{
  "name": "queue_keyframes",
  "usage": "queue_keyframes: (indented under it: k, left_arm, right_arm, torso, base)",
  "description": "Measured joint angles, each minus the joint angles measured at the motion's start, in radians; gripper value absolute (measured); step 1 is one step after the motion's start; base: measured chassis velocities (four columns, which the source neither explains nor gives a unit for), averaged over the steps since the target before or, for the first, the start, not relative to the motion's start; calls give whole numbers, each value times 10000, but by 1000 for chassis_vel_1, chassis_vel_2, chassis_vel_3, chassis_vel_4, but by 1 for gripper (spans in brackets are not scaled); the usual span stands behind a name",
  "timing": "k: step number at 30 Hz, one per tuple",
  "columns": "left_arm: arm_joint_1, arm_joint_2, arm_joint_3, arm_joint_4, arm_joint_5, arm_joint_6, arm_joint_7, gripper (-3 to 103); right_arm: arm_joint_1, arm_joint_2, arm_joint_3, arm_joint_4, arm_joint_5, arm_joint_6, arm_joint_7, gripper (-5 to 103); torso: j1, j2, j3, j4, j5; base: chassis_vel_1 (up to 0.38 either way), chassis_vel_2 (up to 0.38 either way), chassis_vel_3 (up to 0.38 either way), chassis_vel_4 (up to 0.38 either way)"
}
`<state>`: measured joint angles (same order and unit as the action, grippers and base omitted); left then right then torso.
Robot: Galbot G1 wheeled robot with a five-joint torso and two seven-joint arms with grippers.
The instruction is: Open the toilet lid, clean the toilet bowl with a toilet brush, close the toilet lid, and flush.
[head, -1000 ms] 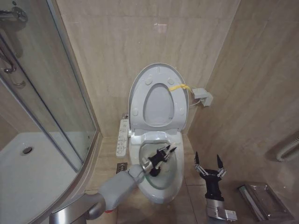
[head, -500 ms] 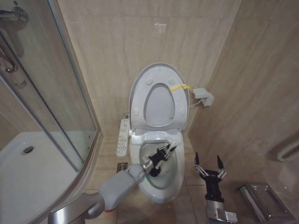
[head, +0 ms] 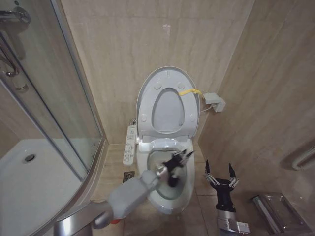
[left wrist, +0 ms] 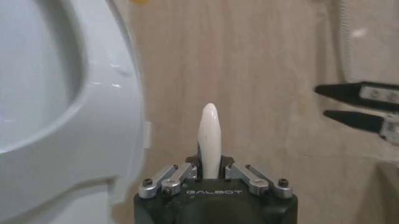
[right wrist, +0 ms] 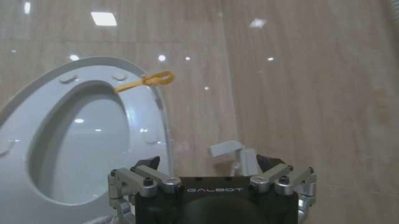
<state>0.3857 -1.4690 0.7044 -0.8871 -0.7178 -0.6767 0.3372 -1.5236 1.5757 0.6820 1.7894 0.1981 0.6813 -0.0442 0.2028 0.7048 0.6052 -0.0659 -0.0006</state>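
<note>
The toilet lid (head: 166, 110) stands raised against the back wall, with a yellow strap (head: 188, 91) at its right edge. Below it the white toilet bowl (head: 183, 194) lies uncovered. My left gripper (head: 181, 158) reaches over the bowl's right half, shut on the toilet brush. The brush's dark head (head: 173, 180) hangs down inside the bowl. In the left wrist view its white handle (left wrist: 210, 137) sticks out between the closed fingers. My right gripper (head: 220, 172) waits open, fingers up, just right of the bowl. The right wrist view looks up at the lid (right wrist: 81, 144) and the strap (right wrist: 146, 80).
A glass shower enclosure (head: 54, 108) fills the left side. A white button panel (head: 129, 144) juts from the toilet's left. On the right are a white wall box (head: 214, 102), a metal tray (head: 275, 211) on the floor and a hose (head: 302, 158).
My left gripper has swung the brush to the right and slightly back, toward the bowl's right rim. The right arm has stayed still.
</note>
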Motion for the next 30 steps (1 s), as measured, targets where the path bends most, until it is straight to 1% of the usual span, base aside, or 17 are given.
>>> queue_keyframes:
  k: [3,6,8,10,12,13,14,16,18,19,22,23,24,26,28,29,30]
  left_arm:
    - [165,239,39,1249,553,-285,366,19]
    - [224,433,-15,1270,526,-334,409,19]
    - [247,428,-45,847,430,-303,366,19]
    - [238,278,-157,435,429,-273,337,19]
    - [147,-46,-322,332,642,-300,386,19]
    - [147,-46,-322,332,642,-300,386,19]
    - [140,-92,-349,538,744,-330,423,19]
    - [236,-115,-605,1608,1005,-425,578,19]
    - [305,-47,-763,1977,1045,-462,652,19]
    - [302,36,-787,1993,1039,-461,666,19]
    - [221,202,-558,1576,893,-441,656,19]
    - [117,214,-397,1108,733,-397,608,19]
    - [-2,171,-272,523,534,-335,526,19]
    - [-51,53,-119,125,387,-280,455,19]
    - [5,61,18,265,403,-290,465,19]
    - [96,89,128,658,505,-311,515,19]
    - [189,104,143,1078,615,-346,577,19]
  right_arm:
    - [-99,-62,-23,16,0,35,-2,100]
    - [-156,-148,29,12,53,83,-2,100]
    - [-132,-152,45,-16,96,90,-1,100]
    - [-69,-103,35,-23,91,84,-1,100]
    - [-29,-14,-5,1,61,68,-5,100]
    - [-29,-14,-5,1,61,68,-5,100]
    - [-24,2,-20,9,41,66,-4,100]
    - [-80,-12,-27,49,21,67,-6,100]
    - [-127,-56,-19,58,27,76,-6,100]
    - [-147,-84,-8,58,26,88,-8,100]
    - [-148,-89,19,19,31,101,-6,100]
    - [-136,-69,15,16,25,101,-10,100]
    - [-110,-36,16,17,27,101,-8,100]
    - [-107,-1,15,26,18,101,-12,100]
    - [-125,7,19,39,18,102,-7,100]
    - [-154,12,17,71,15,104,-7,100]
    - [-186,10,15,98,15,117,-9,100]
  torso:
    - [3,-3,4,18,9]
    - [-1,0,-1,26,4]
    - [2,-3,4,31,10]
    - [3,-4,5,29,11]
    - [1,-2,1,2,1]
    - [1,-2,1,2,1]
    - [1,-2,2,1,1]
    - [2,-4,4,18,9]
    - [2,-3,3,26,6]
    - [0,-1,0,22,1]
    - [2,-4,5,35,14]
    - [4,-5,6,33,14]
    - [2,-3,3,18,5]
    - [1,-2,1,4,3]
    - [2,-2,2,5,3]
    - [2,-3,2,8,5]
    - [2,-3,3,21,7]
  base:
    - [-26,-33,-7,-10]
    - [0,0,0,0]
    - [0,0,0,0]
    - [0,0,0,0]
    - [0,0,0,0]
    - [0,0,0,0]
    - [0,0,0,0]
    - [-23,-27,-11,-2]
    - [0,0,0,0]
    - [0,0,0,0]
    - [0,0,0,0]
    - [0,0,0,0]
    - [0,0,0,0]
    - [0,0,0,0]
    - [0,0,0,0]
    - [0,0,0,0]
    - [0,0,0,0]
